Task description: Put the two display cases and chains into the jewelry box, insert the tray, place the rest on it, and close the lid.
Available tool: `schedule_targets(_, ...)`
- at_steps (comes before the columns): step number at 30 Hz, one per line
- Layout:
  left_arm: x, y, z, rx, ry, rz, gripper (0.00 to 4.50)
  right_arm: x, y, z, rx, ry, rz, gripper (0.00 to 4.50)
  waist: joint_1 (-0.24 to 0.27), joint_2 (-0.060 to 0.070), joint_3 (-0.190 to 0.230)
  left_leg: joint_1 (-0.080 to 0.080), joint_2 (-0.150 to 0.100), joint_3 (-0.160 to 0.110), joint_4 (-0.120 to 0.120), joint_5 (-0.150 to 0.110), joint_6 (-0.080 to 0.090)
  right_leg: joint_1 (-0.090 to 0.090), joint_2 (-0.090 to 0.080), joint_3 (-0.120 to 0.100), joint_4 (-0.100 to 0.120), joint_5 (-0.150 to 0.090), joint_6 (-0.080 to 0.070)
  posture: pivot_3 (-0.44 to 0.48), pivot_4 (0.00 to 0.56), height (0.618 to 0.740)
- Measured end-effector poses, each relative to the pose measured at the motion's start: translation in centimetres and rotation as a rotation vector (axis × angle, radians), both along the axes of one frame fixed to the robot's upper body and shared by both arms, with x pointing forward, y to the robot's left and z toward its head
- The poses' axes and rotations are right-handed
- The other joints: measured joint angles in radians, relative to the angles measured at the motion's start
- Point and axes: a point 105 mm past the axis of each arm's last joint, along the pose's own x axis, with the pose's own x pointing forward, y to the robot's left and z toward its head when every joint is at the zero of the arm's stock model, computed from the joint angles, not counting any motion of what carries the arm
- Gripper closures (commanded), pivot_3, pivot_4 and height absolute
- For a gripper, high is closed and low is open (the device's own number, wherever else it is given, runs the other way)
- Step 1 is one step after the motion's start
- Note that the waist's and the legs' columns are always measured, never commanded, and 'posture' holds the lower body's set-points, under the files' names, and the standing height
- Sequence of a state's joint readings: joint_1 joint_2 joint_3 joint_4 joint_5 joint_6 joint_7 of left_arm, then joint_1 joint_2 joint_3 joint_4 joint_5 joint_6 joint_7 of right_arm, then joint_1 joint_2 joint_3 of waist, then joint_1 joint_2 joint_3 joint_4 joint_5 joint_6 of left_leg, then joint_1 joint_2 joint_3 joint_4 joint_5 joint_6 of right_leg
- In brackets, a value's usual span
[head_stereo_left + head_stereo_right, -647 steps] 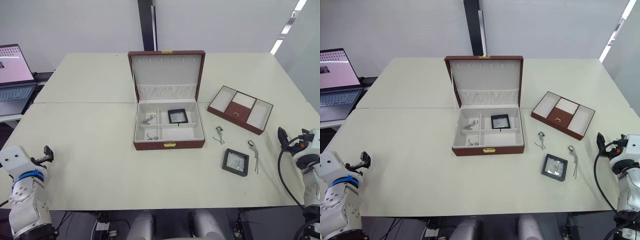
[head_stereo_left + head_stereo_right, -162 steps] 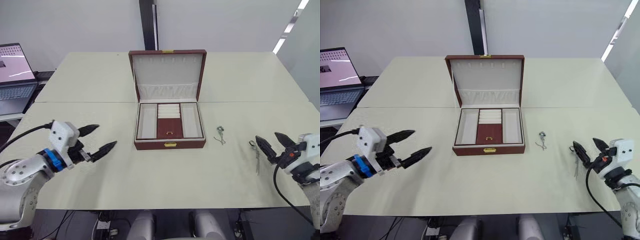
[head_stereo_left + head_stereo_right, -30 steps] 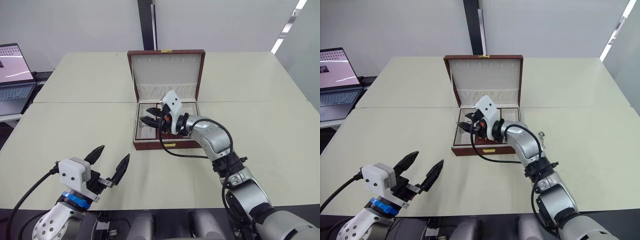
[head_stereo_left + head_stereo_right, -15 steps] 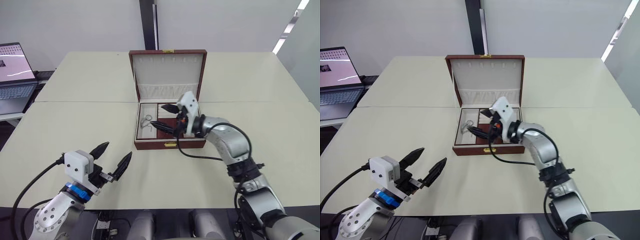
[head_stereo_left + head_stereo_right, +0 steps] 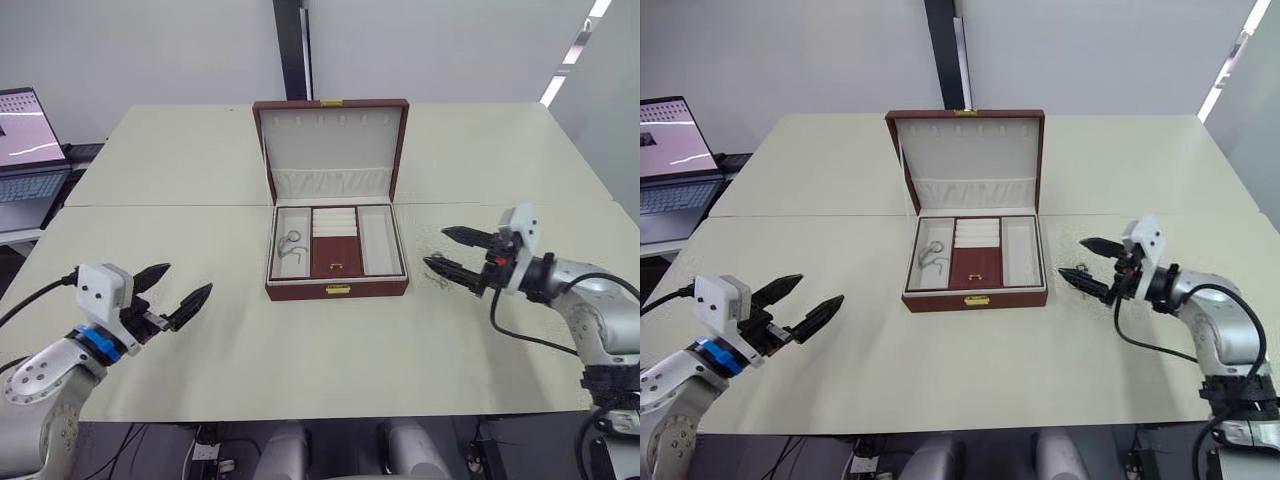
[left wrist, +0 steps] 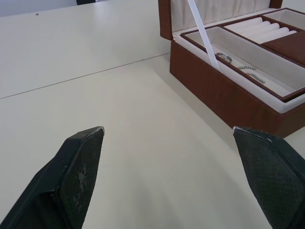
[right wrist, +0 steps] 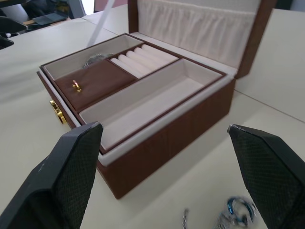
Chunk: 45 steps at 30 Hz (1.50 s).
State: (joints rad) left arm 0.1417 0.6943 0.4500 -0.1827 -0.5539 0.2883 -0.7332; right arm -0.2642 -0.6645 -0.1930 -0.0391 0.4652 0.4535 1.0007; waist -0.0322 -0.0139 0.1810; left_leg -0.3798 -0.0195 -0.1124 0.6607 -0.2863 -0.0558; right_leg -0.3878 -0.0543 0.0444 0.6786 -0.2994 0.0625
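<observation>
On the pale table [image 5: 200, 180], your right gripper [image 5: 452, 253], fingers apart, is hovering over the small, light, slippery-looking keyring [image 7: 237, 210] beside the jewelry box [image 5: 335, 255]; pinch its ring.

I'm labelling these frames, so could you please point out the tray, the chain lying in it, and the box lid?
tray [image 5: 335, 255], left eye view, brown centre panel.
chain [image 5: 290, 241], left eye view, its ring.
lid [image 5: 332, 140], left eye view, cream lining.

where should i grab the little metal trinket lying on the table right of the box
Probably the bluish ring end of the trinket, from straight above. It lies flat on the table, so a side approach has nothing to catch. The open right gripper hangs close by; straddle the ring and pinch.
</observation>
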Motion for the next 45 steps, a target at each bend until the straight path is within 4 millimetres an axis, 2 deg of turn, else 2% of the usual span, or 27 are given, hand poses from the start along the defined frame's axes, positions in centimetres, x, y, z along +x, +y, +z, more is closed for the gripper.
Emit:
schedule_targets(2,0.5,1.8,0.2,0.018,0.003,0.037,0.0,-0.8,-3.0,-1.4,-0.012,0.041,-0.102,0.05,0.004,0.0,0.0,0.0,0.0,0.0,0.0,0.0,0.0,0.0,0.0,0.0,0.0,0.0,0.0,0.0,0.15,0.74)
schedule_targets(4,0.6,3.0,0.0,0.027,0.016,0.062,0.0,-1.3,-4.8,-2.1,-0.013,0.055,-0.171,0.05,0.003,0.0,0.0,0.0,-0.001,0.001,0.0,0.0,0.0,0.0,-0.001,0.001,0.0,0.0,0.0,0.0,0.15,0.74)
schedule_targets(13,1.1,4.3,-0.7,0.019,0.053,0.058,0.0,-2.6,-8.0,-3.6,-0.021,0.06,-0.31,0.05,-0.002,0.0,0.0,0.001,0.0,0.001,0.0,0.0,0.0,0.0,0.0,0.001,0.001,0.0,0.0,0.0,0.15,0.74)
schedule_targets(18,1.0,4.8,-1.0,0.034,0.069,0.064,0.0,-2.7,-8.8,-4.3,-0.023,0.067,-0.354,0.05,-0.002,0.0,0.0,0.001,0.001,0.001,0.0,0.0,0.0,0.0,0.0,0.001,0.001,0.0,0.0,0.0,0.15,0.74)
schedule_targets(24,0.2,4.9,-2.0,0.035,0.105,0.069,0.0,-2.2,-9.0,-4.0,-0.019,0.048,-0.369,0.05,-0.001,0.0,0.0,0.001,0.001,0.001,0.0,0.0,0.0,0.0,0.0,0.001,0.001,0.0,0.0,0.0,0.15,0.74)
schedule_targets(31,-0.1,4.6,-2.0,0.049,0.102,0.069,0.0,-1.7,-9.0,-3.6,-0.016,0.032,-0.371,0.05,0.0,0.0,0.0,0.001,0.001,0.001,0.0,0.0,0.0,0.0,-0.001,0.001,0.001,0.0,0.0,0.0,0.15,0.74)
schedule_targets(35,-0.4,3.6,-1.9,0.05,0.091,0.041,0.0,-1.4,-8.7,-3.2,-0.006,0.034,-0.374,0.05,0.0,0.0,0.0,0.001,0.001,0.001,0.0,0.0,0.0,0.0,-0.001,0.001,0.001,0.0,0.0,0.0,0.15,0.74)
schedule_targets(39,-0.4,1.7,-1.2,0.052,0.066,-0.016,0.0,-1.2,-7.5,-2.9,0.052,0.038,-0.373,0.05,0.0,0.0,0.0,0.0,0.001,0.0,0.0,0.0,0.0,0.0,-0.001,0.001,0.001,0.0,0.0,0.0,0.15,0.74)
schedule_targets(45,-0.7,-4.1,-0.9,0.015,0.057,-0.182,0.0,-1.0,-5.5,-2.4,0.06,0.019,-0.376,0.05,0.001,0.0,0.0,0.0,0.001,0.0,0.0,0.0,0.0,0.001,-0.001,0.001,0.001,0.0,0.0,0.0,0.15,0.74)
